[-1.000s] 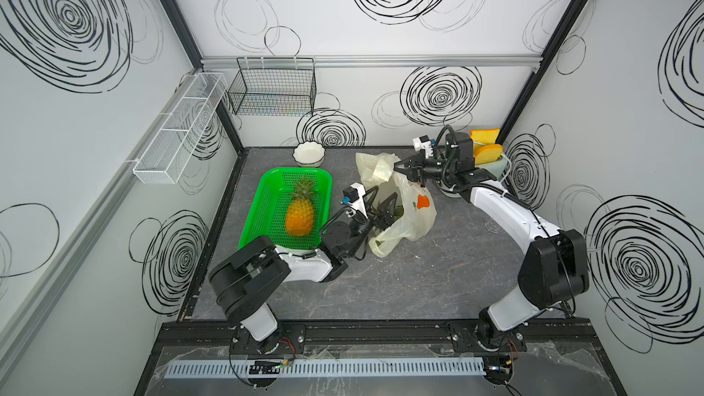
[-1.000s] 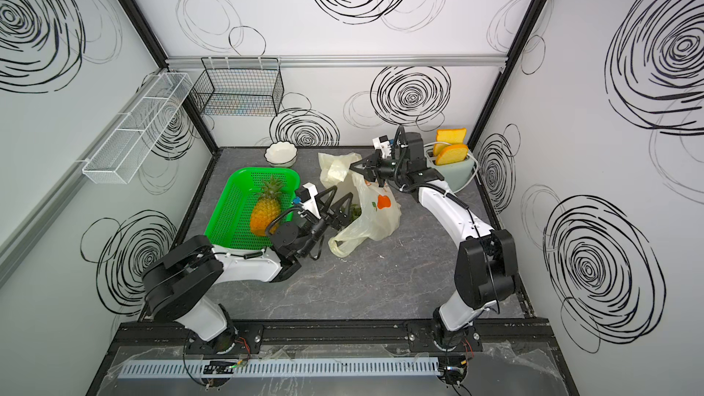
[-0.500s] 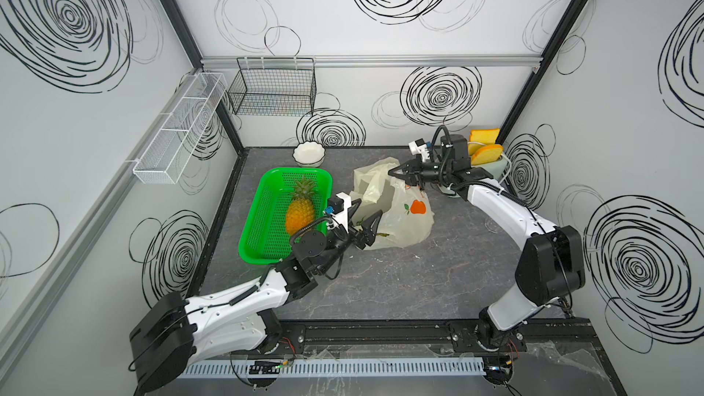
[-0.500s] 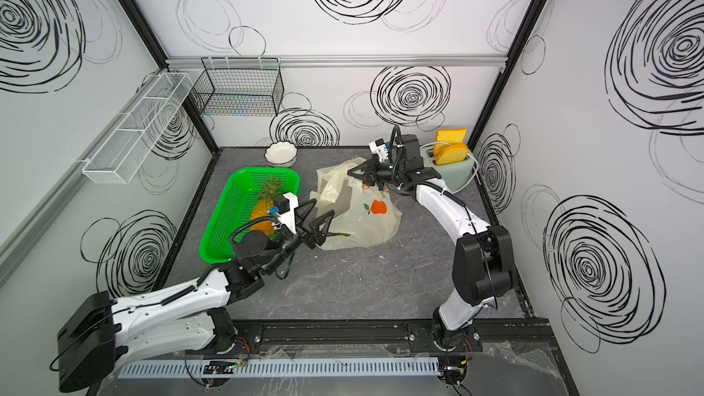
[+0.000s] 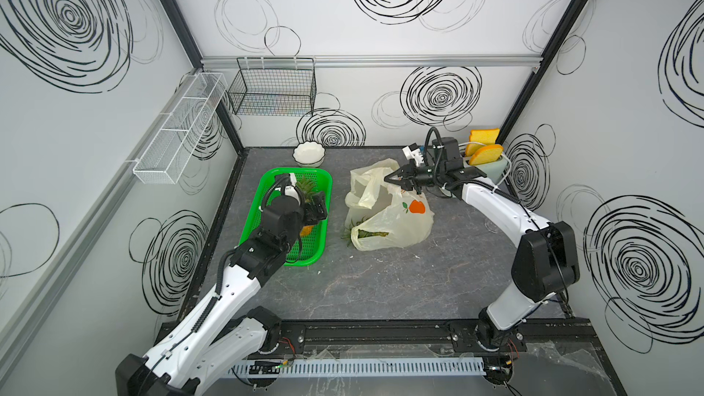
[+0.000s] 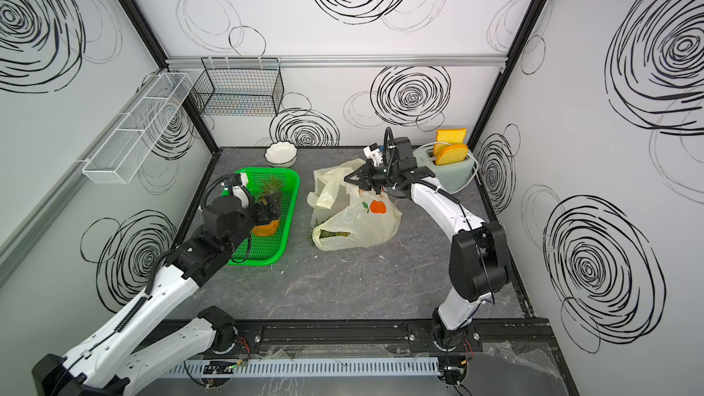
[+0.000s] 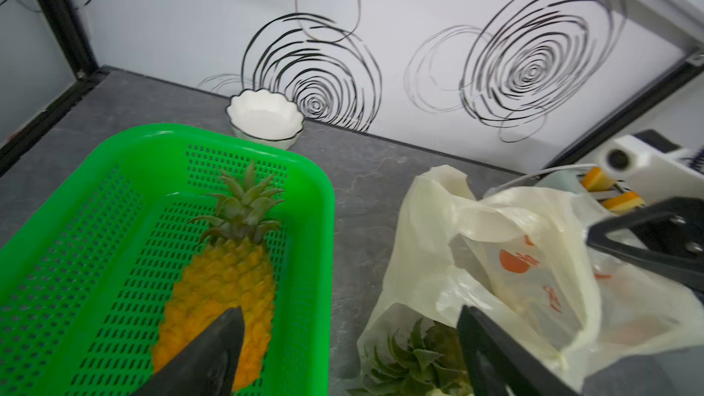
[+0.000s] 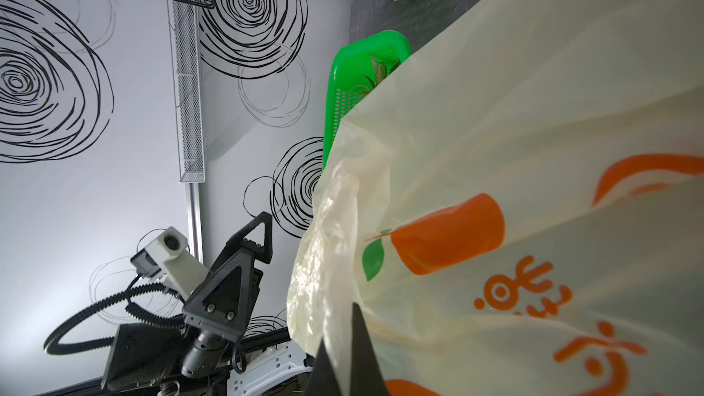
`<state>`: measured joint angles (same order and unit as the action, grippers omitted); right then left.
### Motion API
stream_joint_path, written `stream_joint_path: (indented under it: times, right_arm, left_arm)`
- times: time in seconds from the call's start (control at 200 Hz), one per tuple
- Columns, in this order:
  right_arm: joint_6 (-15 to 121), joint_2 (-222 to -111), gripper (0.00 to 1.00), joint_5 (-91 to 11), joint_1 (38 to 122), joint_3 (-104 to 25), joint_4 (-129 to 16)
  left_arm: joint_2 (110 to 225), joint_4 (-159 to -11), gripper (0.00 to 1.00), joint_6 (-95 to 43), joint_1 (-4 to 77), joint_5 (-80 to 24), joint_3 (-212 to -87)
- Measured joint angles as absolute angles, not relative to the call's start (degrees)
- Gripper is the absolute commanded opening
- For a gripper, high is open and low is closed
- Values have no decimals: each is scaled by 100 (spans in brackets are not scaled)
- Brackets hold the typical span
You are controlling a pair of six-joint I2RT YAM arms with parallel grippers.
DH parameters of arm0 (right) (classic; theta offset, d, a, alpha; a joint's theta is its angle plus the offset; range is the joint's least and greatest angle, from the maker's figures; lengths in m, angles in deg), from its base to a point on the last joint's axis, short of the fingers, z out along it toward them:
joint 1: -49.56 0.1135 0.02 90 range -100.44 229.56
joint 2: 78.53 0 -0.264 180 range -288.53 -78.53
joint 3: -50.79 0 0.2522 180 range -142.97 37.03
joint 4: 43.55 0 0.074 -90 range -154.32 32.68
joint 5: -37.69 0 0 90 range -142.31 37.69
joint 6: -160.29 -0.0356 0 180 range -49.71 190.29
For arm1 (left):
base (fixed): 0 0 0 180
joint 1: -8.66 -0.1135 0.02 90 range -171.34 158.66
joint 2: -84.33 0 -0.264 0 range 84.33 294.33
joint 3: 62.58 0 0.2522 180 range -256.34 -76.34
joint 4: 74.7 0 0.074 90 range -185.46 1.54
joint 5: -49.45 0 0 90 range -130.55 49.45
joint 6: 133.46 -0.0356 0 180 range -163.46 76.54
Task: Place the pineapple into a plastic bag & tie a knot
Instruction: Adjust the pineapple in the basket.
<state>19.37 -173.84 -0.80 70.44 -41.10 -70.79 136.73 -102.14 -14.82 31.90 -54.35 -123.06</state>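
With left tool (image 5: 317,209) spread wide, sweeps high above pineapple (image 7: 224,280) lying in green basket (image 7: 324,200); with right tool (image 5: 390,179) clamped on plastic bag (image 5: 396,222), holds its rim off the worktop (image 5: 381,291), second pineapple (image 5: 367,234) inside. Looks like the fetching step; needs next a turn downward and grip on the pineapple, knot not yet tied

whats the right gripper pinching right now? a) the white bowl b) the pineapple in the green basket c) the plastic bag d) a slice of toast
C: in a top view the right gripper is shut on the raised upper edge of the plastic bag, and the right wrist view shows the pale film pressed right against its tips.
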Motion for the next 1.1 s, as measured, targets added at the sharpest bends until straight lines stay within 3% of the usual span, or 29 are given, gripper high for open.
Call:
stream_joint_path:
  times: [0.07,0.445,0.775,1.101]
  right_arm:
    - [1975,-17390,0,-115,7051,-4110,-7125]
    - [2189,-17397,0,-213,7108,-4228,-7418]
    - [2272,-17397,0,-251,7110,-4261,-7542]
    - [2320,-17397,0,-270,7110,-4257,-7597]
  left_arm:
    - [14045,-10550,100,-1635,2786,-5208,-12574]
    - [16604,-11044,97,-3018,1376,-4386,-14032]
    - [18735,-11094,97,-3689,1320,-4014,-15361]
    - [20016,-11335,98,-3986,1387,-4478,-16539]
